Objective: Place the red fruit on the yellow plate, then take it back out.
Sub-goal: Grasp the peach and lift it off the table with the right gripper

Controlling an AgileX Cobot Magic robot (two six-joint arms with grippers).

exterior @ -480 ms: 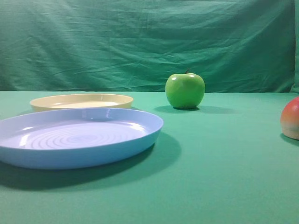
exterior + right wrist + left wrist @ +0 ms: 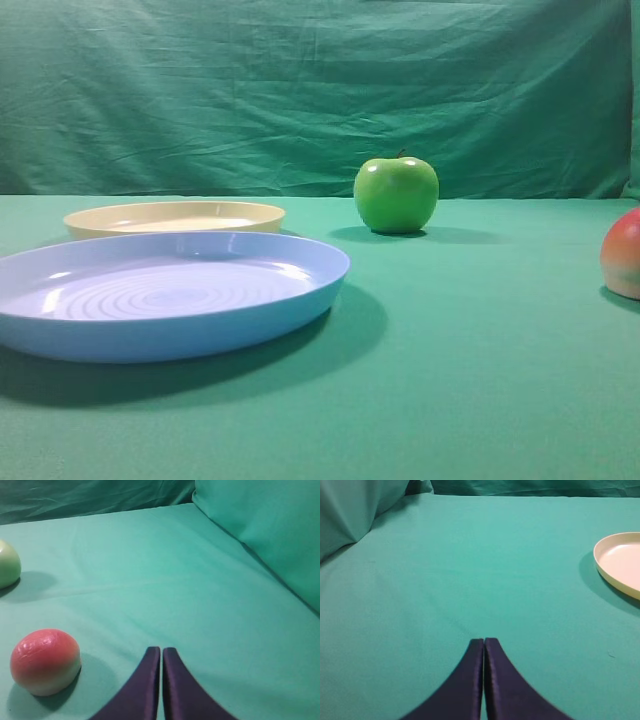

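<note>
The red fruit (image 2: 623, 254) rests on the green cloth at the right edge of the exterior view, partly cut off. In the right wrist view the red fruit (image 2: 45, 661) lies to the left of my right gripper (image 2: 161, 651), which is shut and empty. The yellow plate (image 2: 175, 216) sits at the back left, behind a blue plate. A slice of the yellow plate (image 2: 620, 562) shows at the right edge of the left wrist view, well to the right of my left gripper (image 2: 484, 641), shut with nothing in it. Neither gripper shows in the exterior view.
A large light-blue plate (image 2: 160, 335) with concentric rings stands in front of the yellow one. A glossy green apple (image 2: 396, 194) sits at the back centre; the apple (image 2: 9, 564) also shows at the left edge of the right wrist view. Green cloth backdrop rises behind and at both sides.
</note>
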